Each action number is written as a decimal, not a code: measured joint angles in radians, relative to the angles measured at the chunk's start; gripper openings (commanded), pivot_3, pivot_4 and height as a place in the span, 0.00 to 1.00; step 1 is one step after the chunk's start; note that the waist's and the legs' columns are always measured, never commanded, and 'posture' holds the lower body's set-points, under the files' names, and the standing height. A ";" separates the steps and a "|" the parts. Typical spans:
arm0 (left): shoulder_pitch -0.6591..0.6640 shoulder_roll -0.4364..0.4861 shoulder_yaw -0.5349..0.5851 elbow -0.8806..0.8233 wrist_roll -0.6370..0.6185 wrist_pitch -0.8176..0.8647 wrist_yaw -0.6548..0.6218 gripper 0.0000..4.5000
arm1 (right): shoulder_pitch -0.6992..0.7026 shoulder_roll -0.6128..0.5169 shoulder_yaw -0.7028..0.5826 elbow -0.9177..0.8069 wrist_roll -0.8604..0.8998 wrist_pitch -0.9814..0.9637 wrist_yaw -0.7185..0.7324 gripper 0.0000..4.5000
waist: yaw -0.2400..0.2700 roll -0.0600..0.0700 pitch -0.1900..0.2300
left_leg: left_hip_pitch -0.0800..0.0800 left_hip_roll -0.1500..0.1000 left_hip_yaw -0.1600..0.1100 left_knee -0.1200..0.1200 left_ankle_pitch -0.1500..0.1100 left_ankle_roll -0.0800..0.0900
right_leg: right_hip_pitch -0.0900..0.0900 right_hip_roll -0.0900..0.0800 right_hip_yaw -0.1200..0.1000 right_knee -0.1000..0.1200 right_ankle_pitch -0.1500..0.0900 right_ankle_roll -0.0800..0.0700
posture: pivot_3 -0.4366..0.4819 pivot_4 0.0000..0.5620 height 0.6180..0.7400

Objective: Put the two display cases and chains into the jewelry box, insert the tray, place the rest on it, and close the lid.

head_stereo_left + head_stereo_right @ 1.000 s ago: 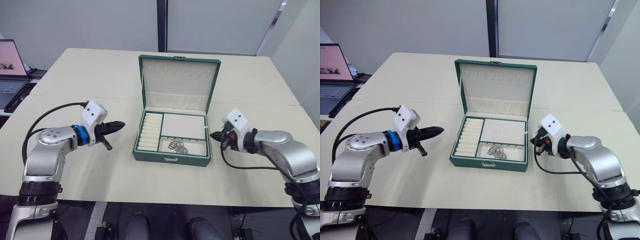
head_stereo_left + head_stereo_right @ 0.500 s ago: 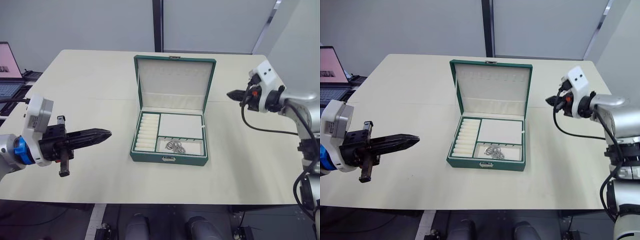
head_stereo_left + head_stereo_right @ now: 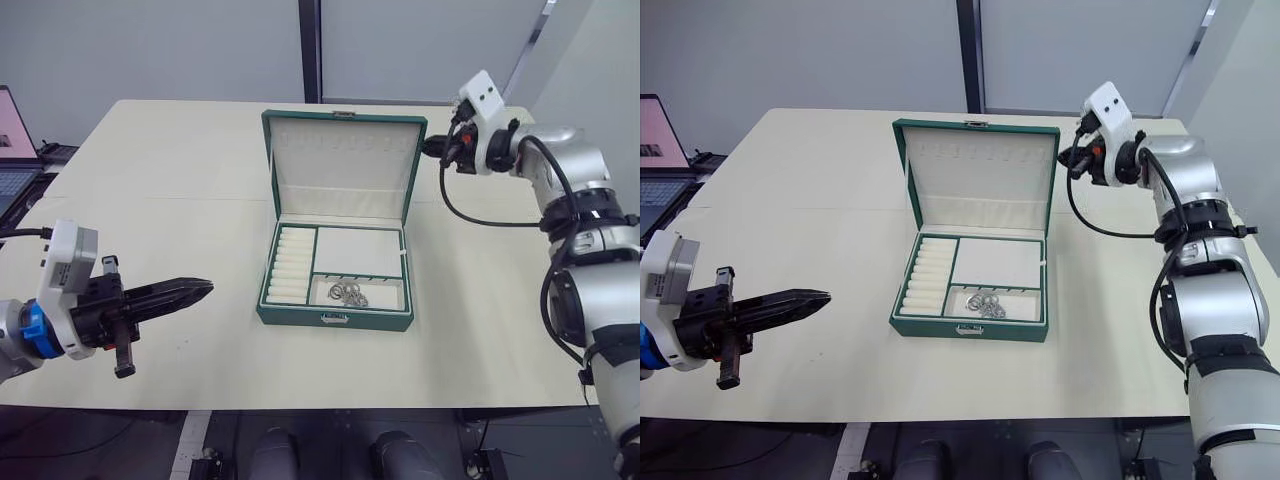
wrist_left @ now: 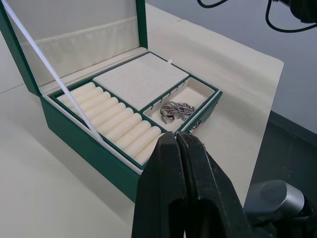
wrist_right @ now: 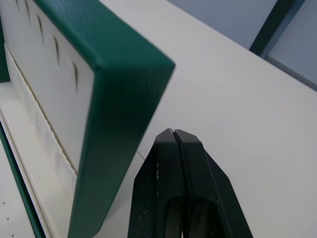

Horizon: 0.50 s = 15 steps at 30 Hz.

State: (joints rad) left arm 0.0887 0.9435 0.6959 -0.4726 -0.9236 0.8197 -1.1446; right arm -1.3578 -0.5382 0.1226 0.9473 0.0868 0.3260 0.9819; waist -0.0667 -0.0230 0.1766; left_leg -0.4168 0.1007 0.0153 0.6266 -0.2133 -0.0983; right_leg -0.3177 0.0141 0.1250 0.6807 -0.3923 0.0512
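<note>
while the lid [image 3: 343, 163] stood open, the right gripper [image 3: 431, 149] hovered at its corner, both grippers' jaws closed and empty.

Green jewelry box [image 3: 335, 318] open, lid [image 3: 343, 165] upright; tray [image 3: 357, 251] inserted, chains [image 3: 347, 294] front compartment.

The jewelry box [image 3: 336, 318] is dark green outside with a small metal clasp, and its lid [image 3: 343, 165] is cream-lined inside the green frame. The tray [image 4: 130, 103] is cream with pale ribbed ring rolls, green dividers and a panel dotted with tiny holes. The chains [image 3: 349, 294] are silvery. Both grippers have black fingers [image 4: 171, 183]. The table [image 3: 180, 180] is pale beige.
</note>
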 measured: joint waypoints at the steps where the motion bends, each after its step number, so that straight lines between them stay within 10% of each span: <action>1: 0.002 0.000 0.000 0.000 0.000 -0.004 0.000 0.01 | -0.012 0.003 -0.001 0.012 -0.007 -0.011 0.003 0.00 | 0.000 0.000 0.000 | 0.000 0.000 0.000 0.000 0.000 0.000 | 0.000 0.000 0.000 0.000 0.000 0.000 | 0.48 0.27 1.00; 9: -0.005 -0.006 -0.035 0.009 0.000 -0.032 0.019 0.01 | -0.040 0.010 -0.004 -0.053 -0.007 -0.002 0.090 0.00 | -0.012 0.001 0.000 | 0.000 0.000 0.000 0.000 0.000 0.000 | 0.000 0.000 0.000 0.001 0.000 0.000 | 0.48 0.27 1.00; 15: 0.007 0.007 -0.035 0.013 -0.011 -0.039 -0.001 0.01 | 0.095 -0.070 -0.004 -0.449 0.041 0.177 0.176 0.00 | -0.011 0.000 0.000 | -0.001 0.000 -0.001 -0.001 0.000 0.000 | 0.000 0.000 -0.001 0.000 0.000 0.000 | 0.48 0.27 1.00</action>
State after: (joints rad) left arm 0.0954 0.9502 0.6613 -0.4599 -0.9341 0.7806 -1.1460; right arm -1.2628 -0.6084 0.1189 0.4978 0.1273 0.5030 1.1578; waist -0.0774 -0.0225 0.1769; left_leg -0.4174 0.1009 0.0139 0.6257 -0.2135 -0.0980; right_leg -0.3172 0.0140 0.1236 0.6808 -0.3923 0.0512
